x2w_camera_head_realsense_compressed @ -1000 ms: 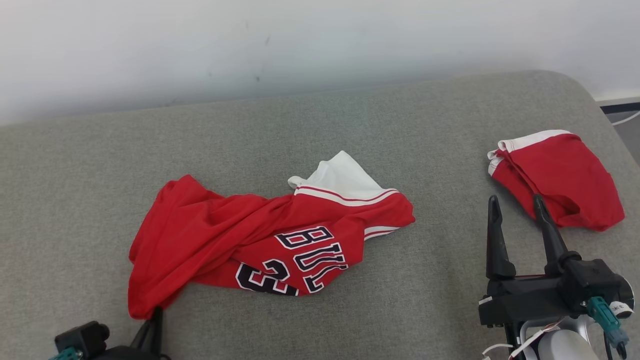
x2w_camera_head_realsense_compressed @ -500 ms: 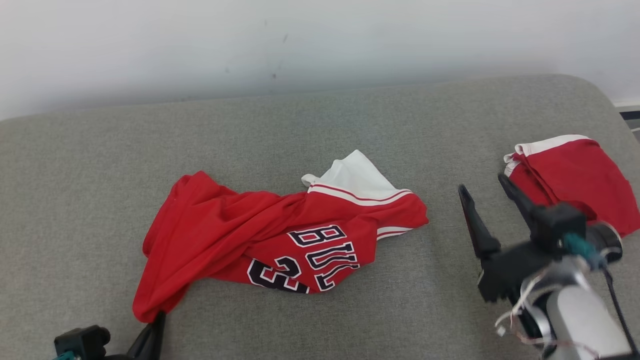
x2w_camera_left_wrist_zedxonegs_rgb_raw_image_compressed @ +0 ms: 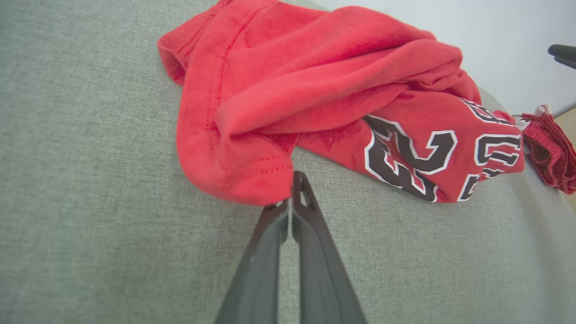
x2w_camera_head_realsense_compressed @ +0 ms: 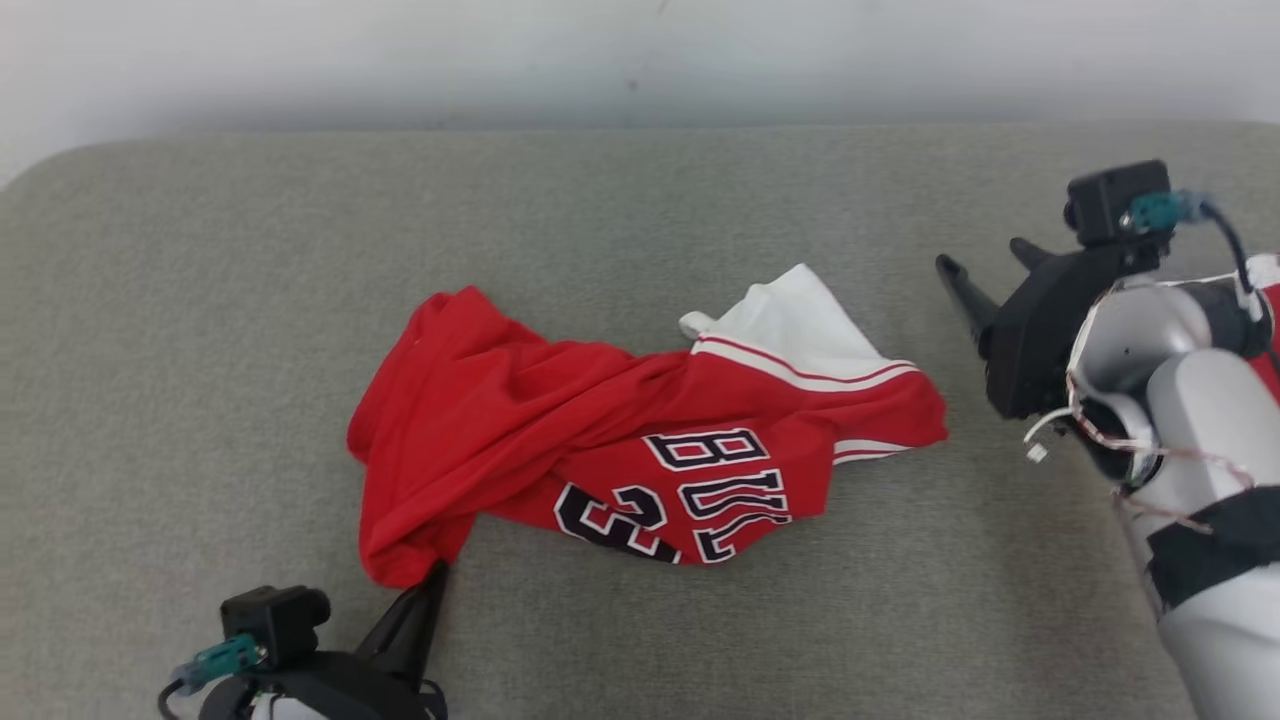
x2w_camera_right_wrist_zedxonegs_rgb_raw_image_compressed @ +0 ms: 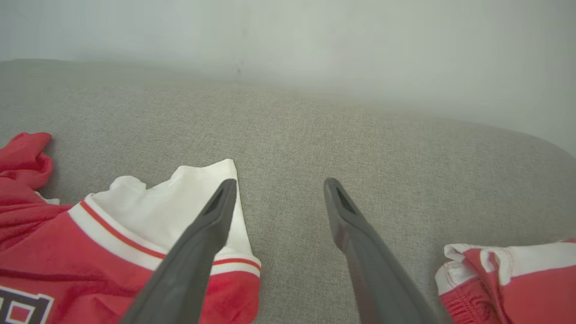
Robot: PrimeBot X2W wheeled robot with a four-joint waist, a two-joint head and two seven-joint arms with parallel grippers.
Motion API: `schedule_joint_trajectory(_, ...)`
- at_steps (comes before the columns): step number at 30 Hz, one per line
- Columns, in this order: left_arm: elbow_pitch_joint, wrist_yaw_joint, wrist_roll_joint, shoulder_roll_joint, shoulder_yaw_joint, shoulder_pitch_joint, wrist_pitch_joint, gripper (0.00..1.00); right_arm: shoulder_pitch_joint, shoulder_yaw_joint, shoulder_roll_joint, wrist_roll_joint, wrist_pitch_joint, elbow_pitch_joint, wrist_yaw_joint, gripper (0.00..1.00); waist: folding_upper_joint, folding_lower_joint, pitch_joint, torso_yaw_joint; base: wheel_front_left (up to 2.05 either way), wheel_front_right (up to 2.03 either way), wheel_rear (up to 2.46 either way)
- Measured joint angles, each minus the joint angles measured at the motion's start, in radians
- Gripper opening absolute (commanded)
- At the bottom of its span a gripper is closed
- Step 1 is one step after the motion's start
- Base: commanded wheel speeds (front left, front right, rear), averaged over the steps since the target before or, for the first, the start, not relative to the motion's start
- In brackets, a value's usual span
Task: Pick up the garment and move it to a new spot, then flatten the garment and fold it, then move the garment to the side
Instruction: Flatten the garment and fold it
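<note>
The garment (x2w_camera_head_realsense_compressed: 600,440) is a red jersey with black lettering and a white trimmed end, lying crumpled on the grey padded surface (x2w_camera_head_realsense_compressed: 200,300). My left gripper (x2w_camera_head_realsense_compressed: 437,572) is at its near left corner, shut on the red hem. The left wrist view shows the fingers (x2w_camera_left_wrist_zedxonegs_rgb_raw_image_compressed: 315,252) pressed together, with the garment (x2w_camera_left_wrist_zedxonegs_rgb_raw_image_compressed: 279,90) folding over their tips at the left gripper (x2w_camera_left_wrist_zedxonegs_rgb_raw_image_compressed: 291,191). My right gripper (x2w_camera_head_realsense_compressed: 985,258) hovers open to the right of the white end, fingers pointing left. In the right wrist view the right gripper (x2w_camera_right_wrist_zedxonegs_rgb_raw_image_compressed: 280,183) holds nothing, its left finger over the garment's white end (x2w_camera_right_wrist_zedxonegs_rgb_raw_image_compressed: 180,202).
A second red and white cloth (x2w_camera_right_wrist_zedxonegs_rgb_raw_image_compressed: 508,279) lies bunched on the right of the surface, mostly behind my right arm (x2w_camera_head_realsense_compressed: 1180,400) in the head view. A pale wall (x2w_camera_head_realsense_compressed: 600,50) runs along the far edge. Bare grey surface stretches left of the jersey.
The head camera has shifted, so the whole scene sits further right. My right gripper has moved from the near right and swung toward the jersey's white end, still open. The left stays shut at the hem.
</note>
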Motion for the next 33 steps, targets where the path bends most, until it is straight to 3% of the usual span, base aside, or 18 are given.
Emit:
schedule_joint_trajectory(6, -0.012, -0.001, -0.001, -0.014, -0.023, -0.033, 0.009, 0.0, -0.074, -0.018, -0.03, 0.021, 0.136, 0.072, -0.001, 1.0, 0.0, 0.0, 0.044, 0.072, 0.0, 0.0, 0.0)
schedule_joint_trajectory(13, -0.017, -0.009, -0.01, -0.017, -0.029, -0.063, 0.016, 0.0, -0.134, -0.02, -0.008, 0.042, 0.235, 0.119, -0.018, 1.0, 0.0001, 0.0, 0.105, 0.15, 0.0, 0.0, 0.0)
schedule_joint_trajectory(28, -0.008, -0.017, -0.025, -0.024, -0.046, -0.116, 0.007, 0.0, -0.215, -0.025, -0.033, 0.037, 0.292, 0.197, -0.047, 1.0, 0.0, -0.0002, 0.199, 0.236, 0.0, 0.0, 0.0)
schedule_joint_trajectory(29, -0.006, -0.017, -0.025, -0.024, -0.047, -0.117, 0.007, 0.0, -0.218, -0.024, -0.035, 0.035, 0.292, 0.201, -0.047, 0.95, 0.0, -0.0002, 0.201, 0.239, 0.0, 0.0, 0.0)
schedule_joint_trajectory(33, 0.002, -0.017, -0.027, -0.024, -0.049, -0.118, 0.005, 0.0, -0.225, -0.023, -0.041, 0.028, 0.293, 0.211, -0.05, 0.45, 0.0001, -0.0002, 0.207, 0.245, 0.0, 0.0, 0.0)
